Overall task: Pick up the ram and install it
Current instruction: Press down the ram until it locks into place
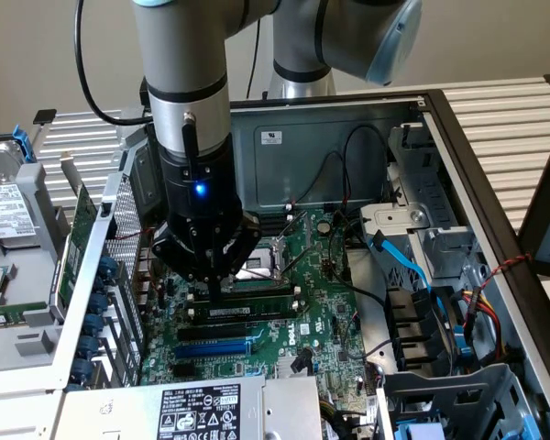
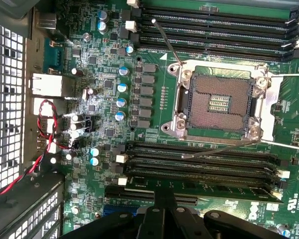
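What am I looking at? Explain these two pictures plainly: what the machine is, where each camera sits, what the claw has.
The grey machine is a robot arm reaching down into an open computer case. One picture comes from a camera standing off to the side. The other comes from a camera on the arm's wrist, looking straight down. In the case lies the green motherboard, with its square processor socket and long black memory slots. The claw is closed, its tip down at a thin green stick, the ram, which lies along one slot. Whether the claw pinches it or just presses on it, I cannot tell.
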`<action>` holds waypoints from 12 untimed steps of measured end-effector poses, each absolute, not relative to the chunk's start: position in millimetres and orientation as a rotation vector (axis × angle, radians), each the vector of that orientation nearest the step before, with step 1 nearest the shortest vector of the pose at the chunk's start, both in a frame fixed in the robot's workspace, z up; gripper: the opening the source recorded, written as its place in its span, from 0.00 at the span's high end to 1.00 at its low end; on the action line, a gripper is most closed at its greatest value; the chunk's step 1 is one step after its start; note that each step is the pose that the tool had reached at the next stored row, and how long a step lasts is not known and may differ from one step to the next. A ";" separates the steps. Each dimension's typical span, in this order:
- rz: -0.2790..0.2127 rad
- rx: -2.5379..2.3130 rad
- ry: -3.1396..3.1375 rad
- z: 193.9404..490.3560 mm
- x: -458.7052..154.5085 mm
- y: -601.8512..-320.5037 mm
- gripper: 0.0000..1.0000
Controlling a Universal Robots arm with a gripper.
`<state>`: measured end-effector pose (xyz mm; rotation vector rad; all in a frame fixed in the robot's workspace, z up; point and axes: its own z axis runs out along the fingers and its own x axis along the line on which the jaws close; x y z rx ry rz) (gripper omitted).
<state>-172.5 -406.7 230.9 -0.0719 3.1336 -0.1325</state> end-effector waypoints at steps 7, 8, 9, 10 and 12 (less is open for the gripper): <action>-0.132 -0.047 3.134 230.1 -172.5 -408.7 0.89; -0.132 -0.044 3.134 230.0 -172.5 -409.0 0.89; -0.132 -0.041 3.134 229.9 -172.5 -409.4 0.89; -0.132 -0.039 3.134 229.9 -172.5 -409.6 0.89; -0.130 -0.038 3.134 229.9 -172.5 -409.9 0.89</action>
